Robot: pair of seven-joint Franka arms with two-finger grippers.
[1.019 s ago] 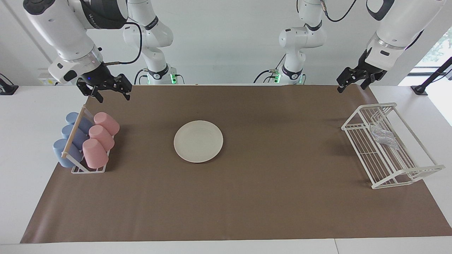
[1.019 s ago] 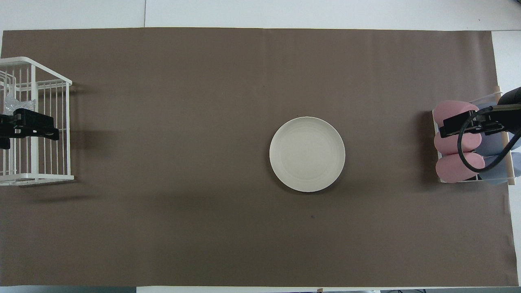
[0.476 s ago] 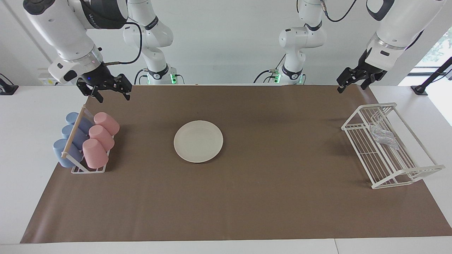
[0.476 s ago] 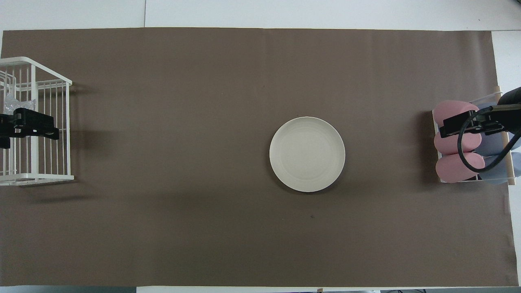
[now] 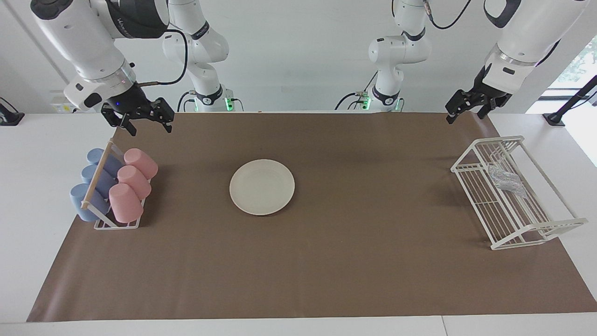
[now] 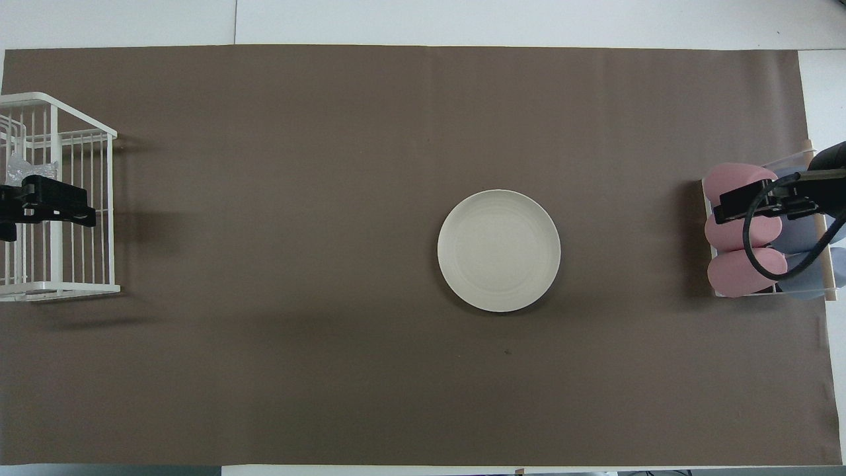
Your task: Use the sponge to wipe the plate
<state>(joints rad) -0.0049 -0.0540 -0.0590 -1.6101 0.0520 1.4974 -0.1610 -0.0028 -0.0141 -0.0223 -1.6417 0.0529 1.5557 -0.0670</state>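
Facing view shows sponge [image 5: 507, 182] draped in rack [image 5: 515, 233], three o'clock from plate [image 5: 262, 186]. No legible writing. Left gripper [image 5: 466, 110] and right gripper [image 5: 142, 122] both gaping, holding nothing

We see our left gripper [image 5: 462, 110] just as high over the desk's edge as a second ago, jaws open as before

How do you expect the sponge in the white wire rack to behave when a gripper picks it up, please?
The sponge looks thin and crinkled, so it will probably flop and fold rather than hold its shape. It seems light for its size, likely lifting easily. Because it lies among the bars of the wire rack, it might snag on them as it comes out.
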